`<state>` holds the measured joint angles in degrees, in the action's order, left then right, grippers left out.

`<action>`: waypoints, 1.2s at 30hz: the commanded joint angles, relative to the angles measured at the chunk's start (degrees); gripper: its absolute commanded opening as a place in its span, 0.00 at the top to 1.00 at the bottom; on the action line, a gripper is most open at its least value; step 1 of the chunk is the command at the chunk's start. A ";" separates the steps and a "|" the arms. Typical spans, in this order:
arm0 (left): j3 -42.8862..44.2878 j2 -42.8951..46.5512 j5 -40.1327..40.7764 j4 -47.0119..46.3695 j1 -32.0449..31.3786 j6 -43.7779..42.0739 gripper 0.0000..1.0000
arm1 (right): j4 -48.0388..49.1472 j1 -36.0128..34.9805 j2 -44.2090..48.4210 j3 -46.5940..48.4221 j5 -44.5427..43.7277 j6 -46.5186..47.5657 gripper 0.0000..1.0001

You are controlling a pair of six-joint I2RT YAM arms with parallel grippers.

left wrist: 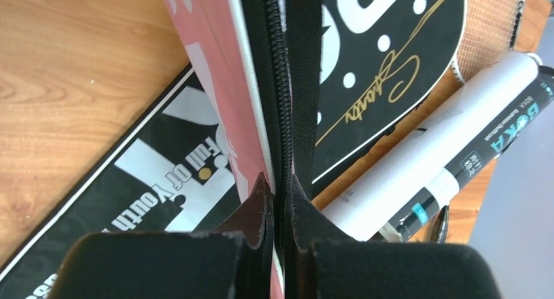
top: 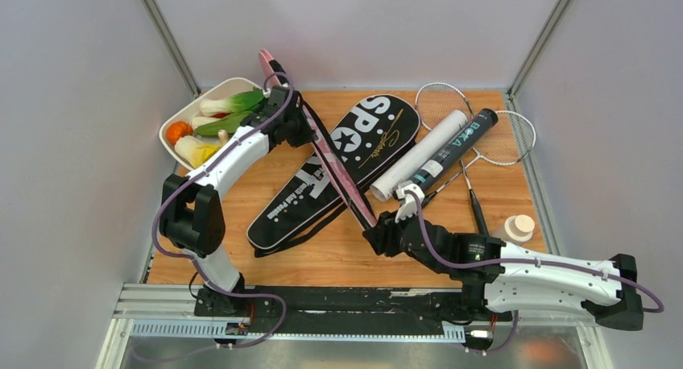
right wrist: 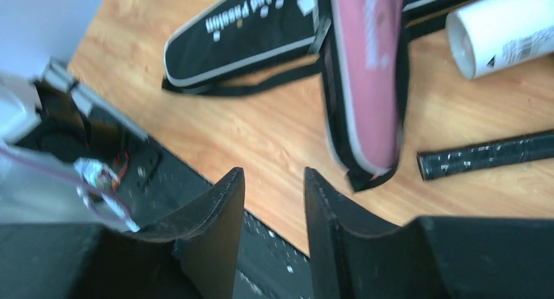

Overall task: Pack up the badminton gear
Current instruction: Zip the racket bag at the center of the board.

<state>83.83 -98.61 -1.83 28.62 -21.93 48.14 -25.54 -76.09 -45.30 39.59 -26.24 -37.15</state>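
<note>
My left gripper (top: 296, 121) (left wrist: 276, 181) is shut on the zipper edge of the pink cover (top: 342, 172) (left wrist: 219, 83), holding it up on edge over the black "SPORT" cover (top: 338, 163) (left wrist: 385, 64) that lies flat. My right gripper (top: 377, 238) (right wrist: 273, 172) stands open with nothing between its fingers, just short of the pink cover's narrow lower end (right wrist: 369, 70). A white tube (top: 419, 155) and a black tube (top: 455, 147) lie side by side to the right. Two silver rackets (top: 499, 135) rest at the back right, one black handle (right wrist: 487, 154) pointing toward my right gripper.
A white dish of vegetables (top: 209, 123) sits at the back left, close behind my left arm. A small white bottle with a tan cap (top: 519, 226) stands near the right edge. The metal rail (top: 322, 300) runs along the near table edge under my right arm's base.
</note>
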 commanded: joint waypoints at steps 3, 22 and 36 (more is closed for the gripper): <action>-5.83 7.71 -2.49 -8.95 -0.08 3.44 1.00 | 8.09 2.68 -5.70 4.54 -8.07 -11.10 0.54; -16.79 15.37 0.61 -19.64 -0.11 13.59 1.00 | 27.83 7.67 -17.99 -5.43 -2.42 -32.02 0.52; -21.15 18.08 -0.27 -21.12 -0.07 16.08 1.00 | 26.47 7.79 -18.51 -6.46 -15.11 -40.15 0.49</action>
<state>62.54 -85.32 -1.41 13.76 -22.04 61.87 -0.54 -68.49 -64.42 33.63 -35.68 -73.56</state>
